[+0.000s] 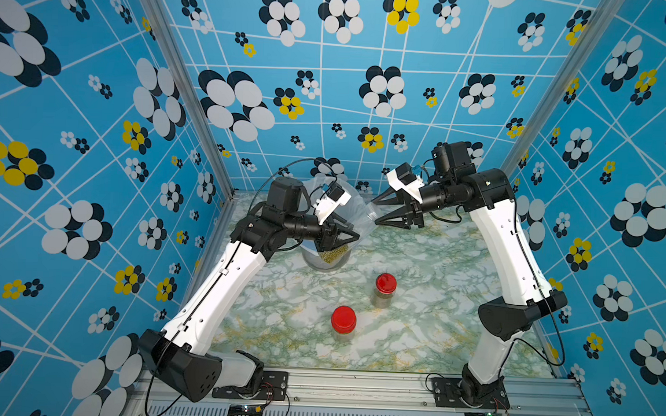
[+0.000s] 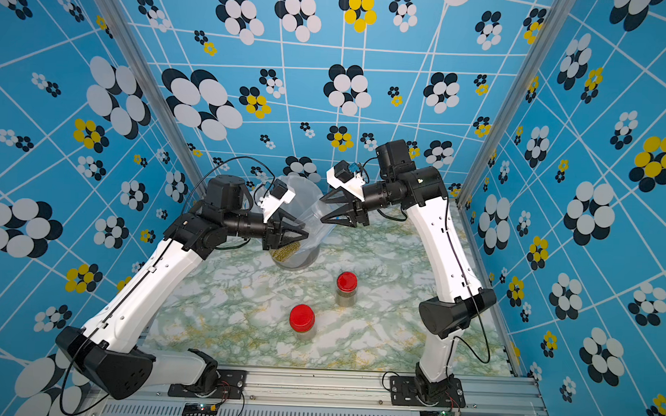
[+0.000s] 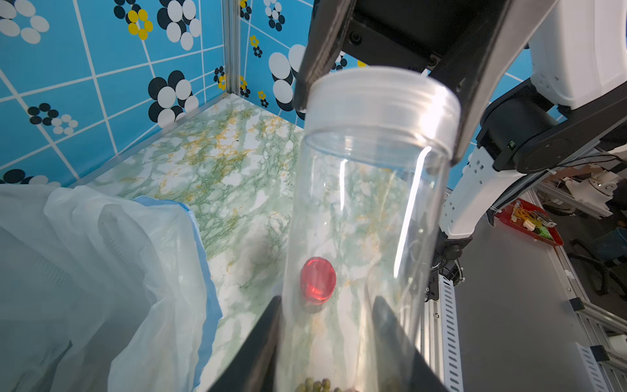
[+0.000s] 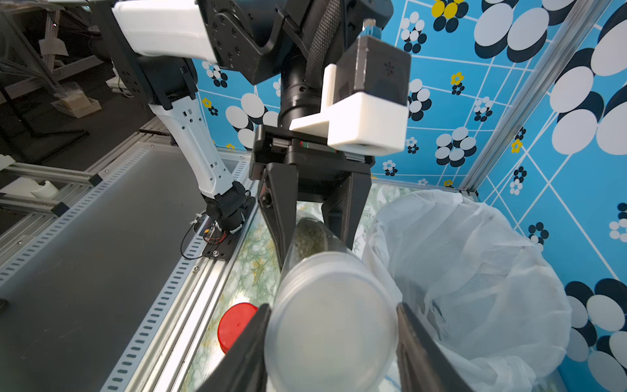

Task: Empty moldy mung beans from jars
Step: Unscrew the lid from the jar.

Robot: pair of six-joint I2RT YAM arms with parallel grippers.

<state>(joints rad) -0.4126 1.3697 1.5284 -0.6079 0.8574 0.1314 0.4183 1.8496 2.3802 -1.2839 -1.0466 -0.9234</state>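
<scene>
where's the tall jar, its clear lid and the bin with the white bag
tall jar [image 3: 356, 210], left wrist view, on its clear side wall
clear lid [image 4: 330, 325], right wrist view, on its flat top face
bin [image 4: 492, 271], right wrist view, on its bag-lined inner wall

Bright, even light; warped edges

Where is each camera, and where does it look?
Top views: high up front, looking down on the table; left arm and right arm show.
Left wrist: on the left arm, facing the tall jar; left gripper shows.
Right wrist: on the right arm, facing the jar's lid; right gripper shows.
Both wrist views share the jar.
</scene>
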